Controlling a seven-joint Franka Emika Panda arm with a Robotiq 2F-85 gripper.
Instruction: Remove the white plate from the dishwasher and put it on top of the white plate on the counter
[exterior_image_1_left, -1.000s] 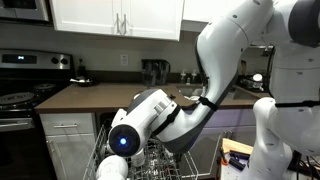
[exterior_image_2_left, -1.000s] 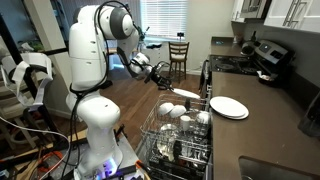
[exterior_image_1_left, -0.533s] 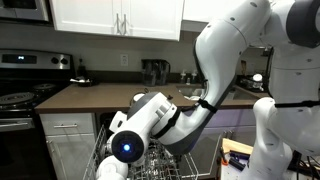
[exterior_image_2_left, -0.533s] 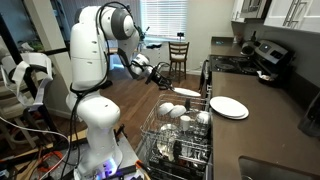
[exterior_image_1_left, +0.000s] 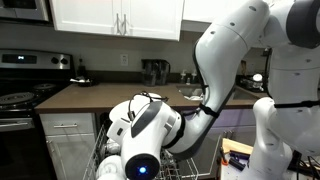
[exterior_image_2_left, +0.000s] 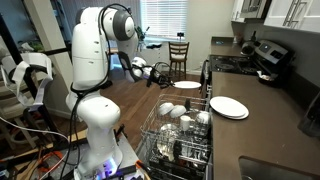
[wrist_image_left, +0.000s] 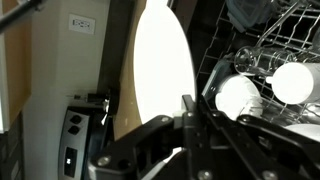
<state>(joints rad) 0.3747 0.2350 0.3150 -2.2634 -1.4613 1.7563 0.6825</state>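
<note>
My gripper (wrist_image_left: 187, 112) is clamped tight on the white plate (wrist_image_left: 160, 65). The plate is round, plain and shiny. I hold it on its edge, up over the dishwasher (exterior_image_2_left: 152, 132), left of the counter (exterior_image_2_left: 275, 135).

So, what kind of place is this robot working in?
Most likely a home kitchen: there is a black stove, an open dishwasher with its rack pulled out, and a long dark counter below white cabinets.
</note>
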